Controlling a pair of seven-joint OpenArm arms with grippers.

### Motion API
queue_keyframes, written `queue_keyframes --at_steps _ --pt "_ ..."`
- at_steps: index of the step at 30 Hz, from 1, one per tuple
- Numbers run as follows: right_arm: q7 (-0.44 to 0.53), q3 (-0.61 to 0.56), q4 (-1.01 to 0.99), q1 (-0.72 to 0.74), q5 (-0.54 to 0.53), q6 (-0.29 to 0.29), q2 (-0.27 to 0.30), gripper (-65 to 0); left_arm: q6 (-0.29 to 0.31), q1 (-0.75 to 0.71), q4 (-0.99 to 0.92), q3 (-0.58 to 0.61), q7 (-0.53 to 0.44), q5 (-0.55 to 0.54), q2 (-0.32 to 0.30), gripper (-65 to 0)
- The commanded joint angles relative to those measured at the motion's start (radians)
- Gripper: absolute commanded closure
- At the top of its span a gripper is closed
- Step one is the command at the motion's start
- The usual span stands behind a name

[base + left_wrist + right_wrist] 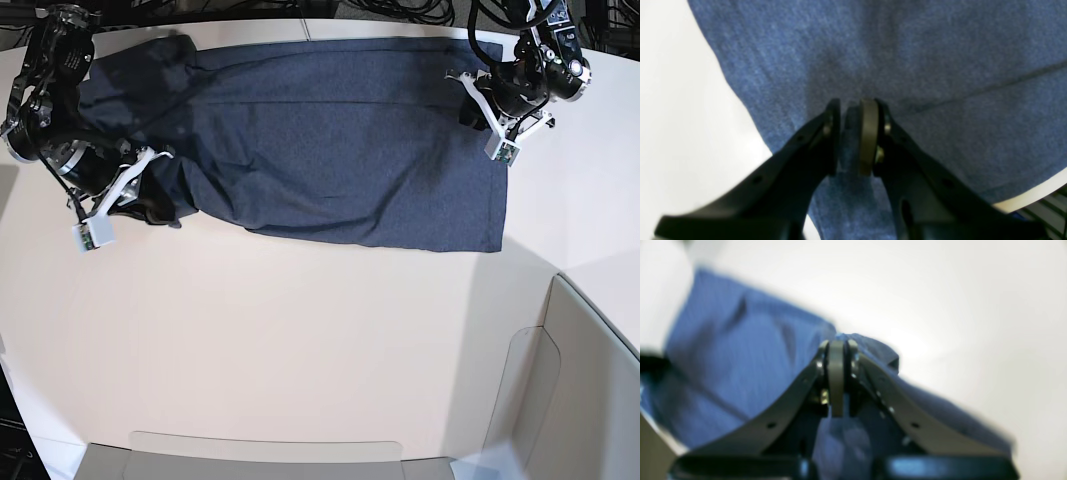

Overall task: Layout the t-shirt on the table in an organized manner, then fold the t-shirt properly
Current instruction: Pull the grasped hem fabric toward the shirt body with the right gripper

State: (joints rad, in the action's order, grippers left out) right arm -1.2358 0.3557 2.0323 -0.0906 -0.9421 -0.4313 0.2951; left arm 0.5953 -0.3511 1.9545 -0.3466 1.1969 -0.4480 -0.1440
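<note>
Base view: t-shirt (340,140) spread on table (300,340); right arm's jaws clamped on t-shirt.

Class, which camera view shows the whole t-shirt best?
The base view: the t-shirt lies spread across the table, most of it visible. Both wrist views show close-up blue fabric, pinched only at the right end effector.

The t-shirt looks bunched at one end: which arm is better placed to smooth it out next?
Probably the right gripper: it is shut on the t-shirt at the rumpled end. The left gripper hovers over the flat end, so it seems better suited to anchor.
</note>
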Motion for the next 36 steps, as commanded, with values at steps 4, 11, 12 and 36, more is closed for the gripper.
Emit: queue_keyframes --at_steps 4,11,12,36 --pt "0.014 0.035 -0.011 0.032 -0.021 -0.002 -0.033 0.0 -0.001 0.005 0.013 -0.004 -0.016 -0.007 -0.007 -10.3" --pt "-0.074 -0.125 -0.02 0.025 -0.019 -0.004 0.031 0.0 -0.001 0.007 0.013 0.001 -0.016 -0.007 -0.009 -10.3" --pt "-0.092 -0.159 -0.023 0.025 -0.015 -0.004 0.046 0.0 -0.001 0.007 0.013 0.001 -0.016 -0.007 -0.009 -10.3" --pt "-0.114 -0.274 0.012 0.025 0.14 -0.004 0.02 -52.9 -0.001 0.008 0.01 0.001 -0.016 -0.007 -0.015 -10.3"
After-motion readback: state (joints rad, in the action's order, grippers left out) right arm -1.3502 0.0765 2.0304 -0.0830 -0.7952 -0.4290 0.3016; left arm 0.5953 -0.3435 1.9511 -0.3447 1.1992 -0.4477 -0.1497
